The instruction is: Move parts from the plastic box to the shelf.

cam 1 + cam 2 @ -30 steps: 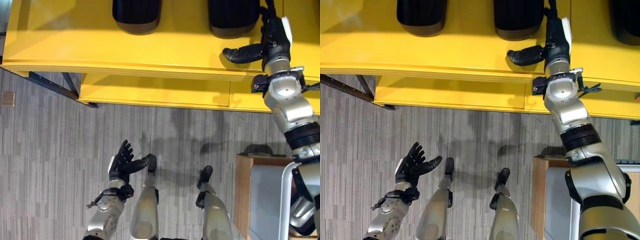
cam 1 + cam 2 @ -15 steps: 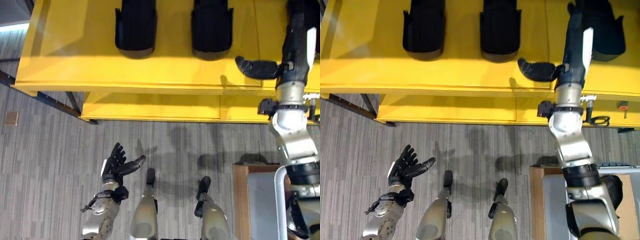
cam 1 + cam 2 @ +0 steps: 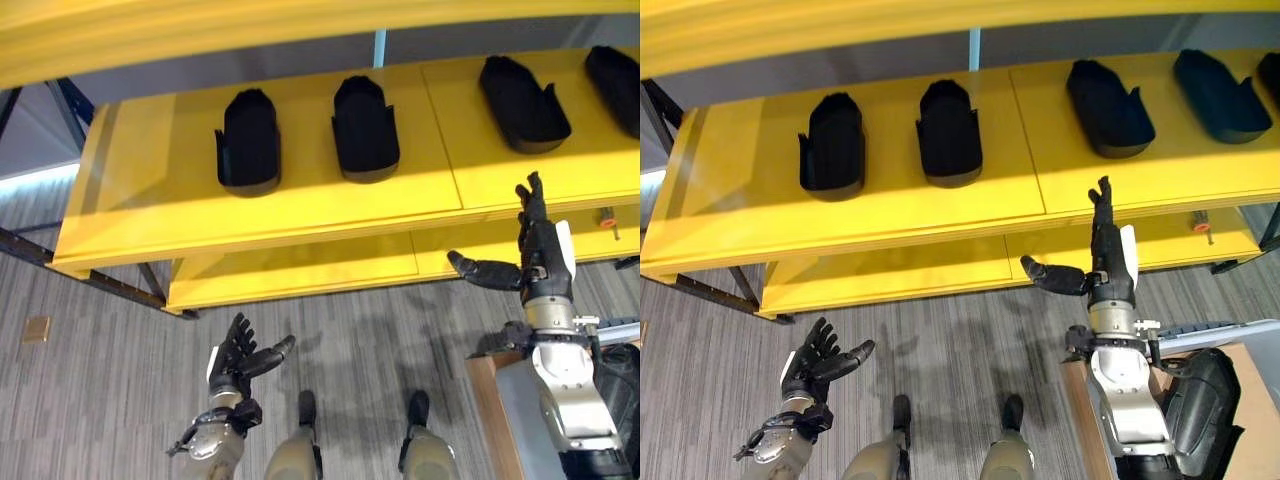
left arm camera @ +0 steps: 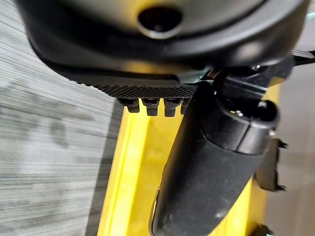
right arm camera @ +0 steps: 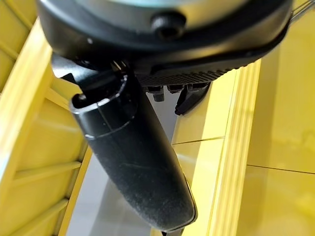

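Here, through my left eye, the long yellow metal shelf [image 3: 300, 200] spans the upper half, with a lower yellow tier beneath its front edge. Four black moulded plastic parts [image 3: 365, 128] lie on its top board: two near twelve o'clock, two more toward two o'clock. My right hand [image 3: 535, 262] stands at about four o'clock, just in front of the shelf's edge, fingers straight up and thumb stretched sideways, holding nothing. My left hand [image 3: 237, 355] hangs at seven o'clock over the grey striped carpet floor [image 3: 90, 400], fingers spread and relaxed, empty too.

Through my right eye the same board carries a fifth black part at the two o'clock corner. A dark rounded part [image 3: 1195, 410] sits at five o'clock beside my right forearm, next to a pale grey container edge [image 3: 1230, 335].

From my left wrist, my thumb [image 4: 206, 167] juts out over a yellow shelf edge and the carpet, gripping nothing.

From my right wrist, my thumb [image 5: 133, 162] extends along the yellow boards, fingers uncurled and clear of them.
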